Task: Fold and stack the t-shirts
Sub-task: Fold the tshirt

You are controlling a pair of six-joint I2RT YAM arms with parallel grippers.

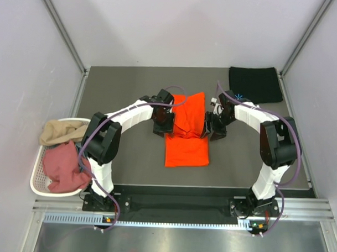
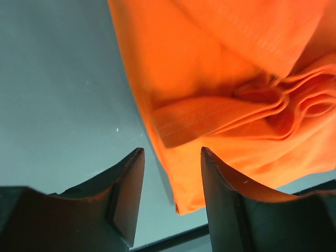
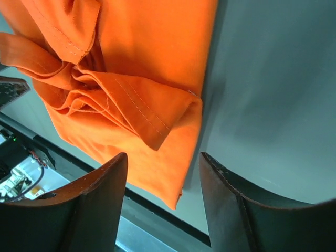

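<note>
A bright orange t-shirt lies in the middle of the table, partly folded, with a bunched ridge of folds across its middle. My left gripper hovers at its left edge, open, holding nothing, the shirt's edge below its jaws. At the shirt's right edge my right gripper is also open and empty above a folded hem. A folded black t-shirt with a small blue mark lies at the back right. A tan t-shirt and a dusty pink one sit crumpled in the basket.
The white slotted basket stands at the table's left edge. Grey walls close in the back and both sides. A metal rail runs along the near edge between the arm bases.
</note>
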